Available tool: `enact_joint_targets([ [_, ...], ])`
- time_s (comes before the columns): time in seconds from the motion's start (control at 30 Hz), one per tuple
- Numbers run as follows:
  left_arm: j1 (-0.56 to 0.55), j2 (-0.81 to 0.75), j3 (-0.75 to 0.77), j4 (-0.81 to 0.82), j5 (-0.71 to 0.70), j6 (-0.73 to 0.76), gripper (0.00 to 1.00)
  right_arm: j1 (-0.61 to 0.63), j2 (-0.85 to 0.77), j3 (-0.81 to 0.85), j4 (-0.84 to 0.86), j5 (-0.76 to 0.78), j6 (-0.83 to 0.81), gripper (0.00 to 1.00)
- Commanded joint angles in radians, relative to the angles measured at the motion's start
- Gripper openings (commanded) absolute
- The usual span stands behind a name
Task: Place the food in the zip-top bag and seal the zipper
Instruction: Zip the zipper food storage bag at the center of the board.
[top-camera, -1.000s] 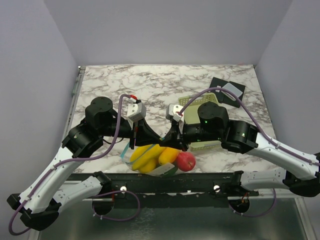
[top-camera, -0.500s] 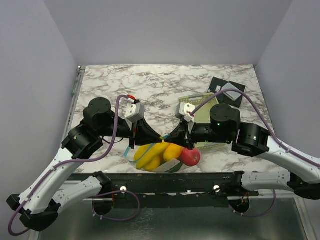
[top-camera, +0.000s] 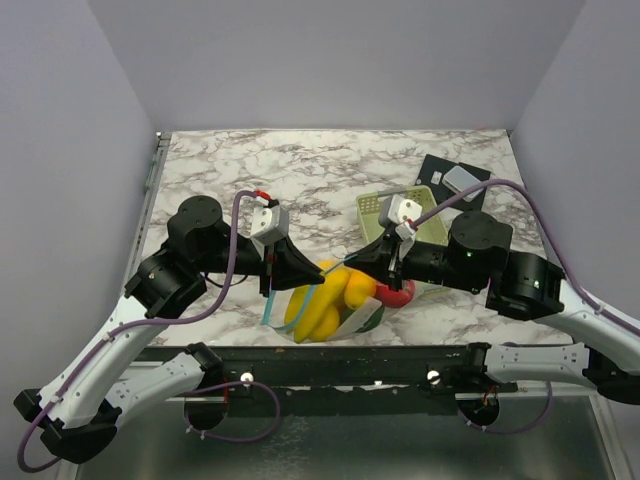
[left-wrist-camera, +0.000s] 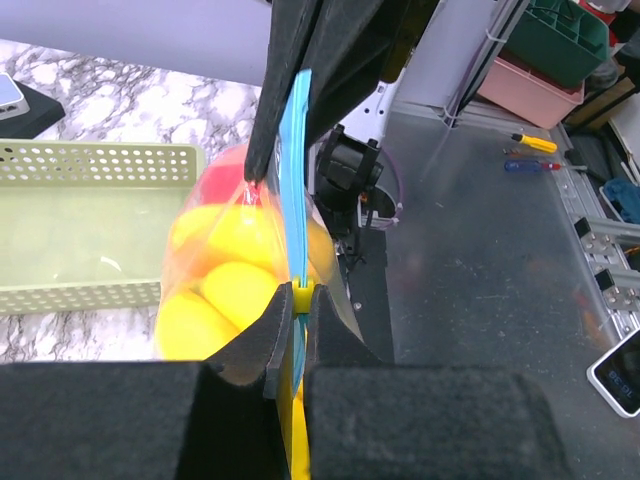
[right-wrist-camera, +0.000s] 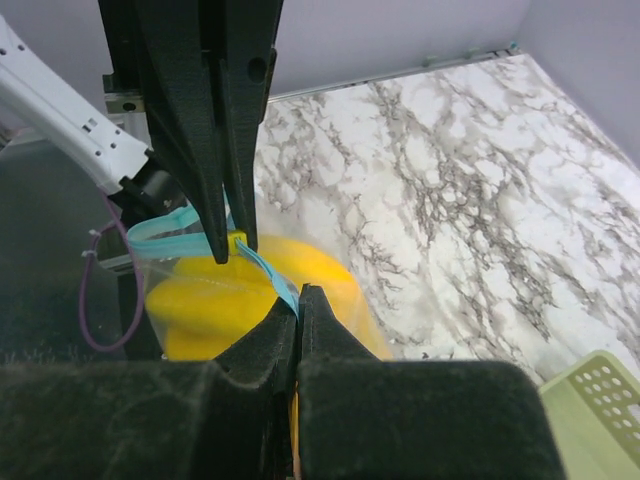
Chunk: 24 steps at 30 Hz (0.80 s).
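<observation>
Zip-top bag (top-camera: 325, 312) hangs from the grippers above the near edge of the marble surface (top-camera: 300, 165), between the two arms, and it is full of food. Through the clear plastic you can see yellow bananas (top-camera: 312, 310), an orange piece (top-camera: 358, 287) and a red round one (top-camera: 398, 293).

The light blue zipper (left-wrist-camera: 294, 150) runs along the top of the bag. It is pulled into a straight line between the two grippers. The left gripper (left-wrist-camera: 302, 298) has its fingers closed tight on the zipper. The right gripper (right-wrist-camera: 298, 300) has its fingers closed tight on the zipper too, a little way along the same strip. The tips of the two grippers are close together above the bag. Past the left fingers, the blue strip curves down in a loop. I cannot tell if the zipper is pressed shut all the way along.

A pale green basket (top-camera: 430, 222) with little holes stands on the surface just behind the right gripper. Farther back, near the right corner, lies a black pad (top-camera: 440, 168) with a small grey thing (top-camera: 462, 178) on it. Any writing on them is too small to read.
</observation>
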Motion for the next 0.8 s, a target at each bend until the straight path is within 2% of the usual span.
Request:
enact_joint_targets([
  [0.0,-0.004,-0.011,-0.019,-0.08,0.034,-0.014,0.0,-0.009,-0.061,0.024,0.149,0.218,-0.046,0.01],
  [0.37,-0.004,-0.017,-0.027,-0.08,0.028,-0.02,0.0,-0.009,-0.073,-0.029,0.254,0.435,-0.133,0.01],
  [0.77,-0.004,-0.031,-0.05,-0.08,0.014,-0.024,0.0,-0.009,-0.106,-0.13,0.49,0.655,-0.269,0.01],
])
